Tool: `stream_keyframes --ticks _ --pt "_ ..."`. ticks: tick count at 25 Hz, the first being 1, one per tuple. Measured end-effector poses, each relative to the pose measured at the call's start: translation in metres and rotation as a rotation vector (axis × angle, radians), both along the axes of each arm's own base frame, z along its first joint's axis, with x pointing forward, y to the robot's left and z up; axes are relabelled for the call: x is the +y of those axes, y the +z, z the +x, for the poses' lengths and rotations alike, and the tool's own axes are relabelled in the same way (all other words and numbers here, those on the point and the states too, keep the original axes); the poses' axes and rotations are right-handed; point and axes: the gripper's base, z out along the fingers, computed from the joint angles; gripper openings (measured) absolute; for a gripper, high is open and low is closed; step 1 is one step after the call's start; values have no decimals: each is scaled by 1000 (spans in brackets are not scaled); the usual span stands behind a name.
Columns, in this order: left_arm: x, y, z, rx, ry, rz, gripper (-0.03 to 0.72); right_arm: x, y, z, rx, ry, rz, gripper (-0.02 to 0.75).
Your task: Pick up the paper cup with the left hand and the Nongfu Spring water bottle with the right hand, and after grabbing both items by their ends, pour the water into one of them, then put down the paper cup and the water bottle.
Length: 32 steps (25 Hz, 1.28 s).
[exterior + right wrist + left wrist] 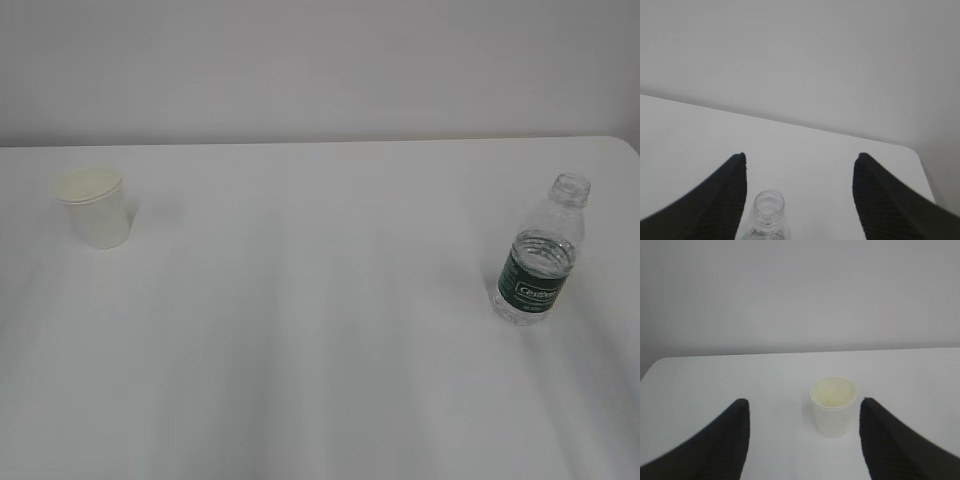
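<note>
The off-white paper cup (96, 207) stands upright on the white table at the far left. In the left wrist view the paper cup (832, 406) sits ahead of my open left gripper (804, 402), closer to the right finger and touching neither. The Nongfu Spring water bottle (540, 253), clear with a dark green label and no cap, stands upright at the right with water in it. Its open neck (768, 207) shows low between the fingers of my open right gripper (800, 157), close to the left finger. Neither arm appears in the exterior view.
The white table (320, 330) ends at a pale wall behind. Its rounded far right corner (912, 150) lies beyond the bottle, and its far left corner (655, 367) lies beyond the cup.
</note>
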Motion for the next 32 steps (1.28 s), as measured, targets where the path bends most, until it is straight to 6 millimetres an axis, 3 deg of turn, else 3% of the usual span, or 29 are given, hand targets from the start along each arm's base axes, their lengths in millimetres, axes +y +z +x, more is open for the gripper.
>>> stream_keyframes --ticks 7,15,21,26,32 --pt "1 -14 -3 -20 18 -22 486 2 -40 -2 15 6 78 510" --pt "-7 -36 6 22 -22 -27 484 3 -65 -7 28 16 100 510" --pt "-25 -74 9 120 -80 -70 484 3 -88 -16 65 17 123 510" --pt "-41 -106 -4 154 -148 -64 484 3 -104 -27 74 22 141 510" --pt "-42 -123 -17 158 -173 -35 483 4 -121 -40 84 47 140 510"
